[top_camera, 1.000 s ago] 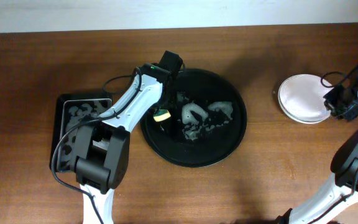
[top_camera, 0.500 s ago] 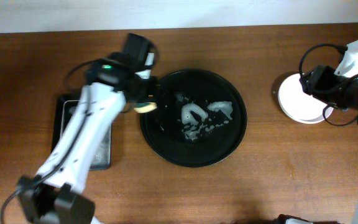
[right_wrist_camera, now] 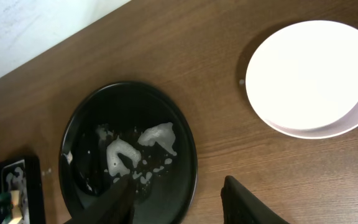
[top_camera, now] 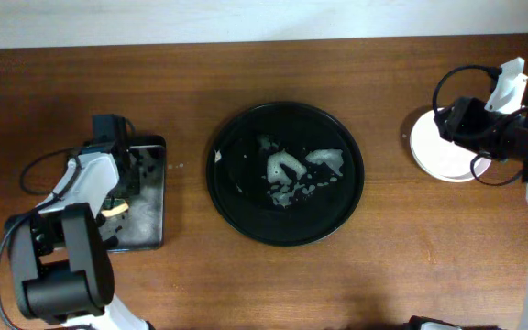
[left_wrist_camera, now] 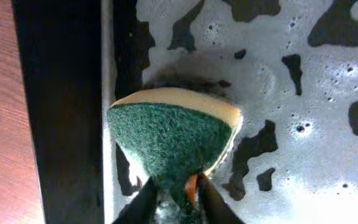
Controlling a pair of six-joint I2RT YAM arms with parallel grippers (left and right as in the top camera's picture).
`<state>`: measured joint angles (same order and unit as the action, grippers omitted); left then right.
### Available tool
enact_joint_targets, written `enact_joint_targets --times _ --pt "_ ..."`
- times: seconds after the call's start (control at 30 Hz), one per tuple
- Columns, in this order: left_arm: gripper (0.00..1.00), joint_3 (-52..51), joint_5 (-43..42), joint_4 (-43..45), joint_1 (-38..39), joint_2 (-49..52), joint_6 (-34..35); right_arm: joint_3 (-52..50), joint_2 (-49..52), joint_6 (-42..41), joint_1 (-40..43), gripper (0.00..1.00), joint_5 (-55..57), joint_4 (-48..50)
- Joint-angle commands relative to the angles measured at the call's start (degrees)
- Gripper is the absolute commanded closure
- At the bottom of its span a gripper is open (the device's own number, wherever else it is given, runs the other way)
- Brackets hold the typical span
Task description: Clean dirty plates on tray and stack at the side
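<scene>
Plates (top_camera: pixel 434 151) lie flat, face up, stacked right of the sudsy round tray (top_camera: pixel 337 215). Right gripper (right_wrist_camera: pixel 179 202) hangs part open, empty; left gripper (left_wrist_camera: pixel 176 193) pinches a sponge (left_wrist_camera: pixel 173 134) over the small tray (top_camera: pixel 149 229).

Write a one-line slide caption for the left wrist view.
Left gripper pinches a green-faced yellow sponge over the foamy black tray.

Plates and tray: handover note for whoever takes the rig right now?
Left gripper: fingers shut on the sponge, over the small rectangular tray of suds.
Right gripper: open, empty, raised near the plates.
Plates: at the right side, off the round tray; the top one shows no smear. The number in the stack cannot be told.
Round tray: only foam on it.
Left to do: probably just release the sponge and confirm the stack count.
</scene>
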<state>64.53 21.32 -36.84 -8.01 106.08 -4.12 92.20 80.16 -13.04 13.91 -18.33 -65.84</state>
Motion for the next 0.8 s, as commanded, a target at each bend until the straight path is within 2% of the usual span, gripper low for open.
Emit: enact_joint_targets --times 0.0,0.03,0.07,0.13,0.2,0.23,0.27,0.3,0.37,0.5,0.53,0.57,0.63,0.7,0.77 --pt "0.28 2.7 -0.8 -4.1 -0.3 -2.6 1.9 0.6 -0.7 0.6 -0.4 0.54 -0.3 0.0" --pt "0.16 5.4 -2.2 -7.0 -0.3 -5.4 2.0 0.6 -0.7 0.7 -0.4 0.54 -0.3 -0.1" --pt "0.14 8.2 -7.4 -9.1 -0.3 -8.9 2.0 0.6 -0.7 1.0 -0.4 0.54 -0.3 -0.4" --pt "0.13 11.2 -20.1 -11.3 0.1 -15.3 2.0 0.6 -0.7 7.4 -3.0 0.54 -1.7 -2.0" --pt "0.07 11.5 -40.0 -9.1 3.4 -21.2 2.2 0.6 -0.7 9.9 -13.1 0.54 -1.9 -2.9" --pt "0.06 11.5 -42.3 -8.4 7.7 -23.2 3.3 0.6 -0.7 9.5 -19.3 0.54 0.0 -2.8" --pt "0.05 11.5 -41.6 -8.7 11.7 -23.5 3.3 0.6 -0.3 6.6 -25.9 0.53 5.4 -2.9" --pt "0.01 11.5 -39.0 -9.4 16.1 -23.5 3.5 0.6 0.5 4.7 -30.1 0.51 9.4 -3.0" --pt "0.01 11.5 -33.4 -8.8 22.3 -23.5 3.5 0.6 4.0 1.5 -36.1 0.47 11.5 -3.0" --pt "0.01 11.5 -30.9 -9.3 23.5 -23.5 3.4 0.6 7.0 0.3 -36.1 0.46 11.1 -2.9" --pt "0.01 11.5 -30.9 -9.3 23.5 -23.5 3.4 0.6 6.6 0.2 -36.1 0.42 11.0 -3.2" --pt "0.01 11.5 -30.9 -9.3 23.5 -23.5 3.4 0.6 6.4 0.3 -36.1 0.01 9.3 -3.9" --pt "0.01 11.5 -30.9 -9.3 23.5 -23.5 3.4 0.6 6.4 2.1 -36.0 0.01 2.4 -5.6" --pt "0.01 11.5 -30.9 -9.3 23.5 -23.5 3.4 0.6 5.7 4.3 -34.2 0.02 6.1 -6.7" --pt "0.01 11.5 -30.9 -9.3 23.5 -23.5 3.4 0.6 -1.2 9.7 -28.2 0.01 4.9 -6.8"
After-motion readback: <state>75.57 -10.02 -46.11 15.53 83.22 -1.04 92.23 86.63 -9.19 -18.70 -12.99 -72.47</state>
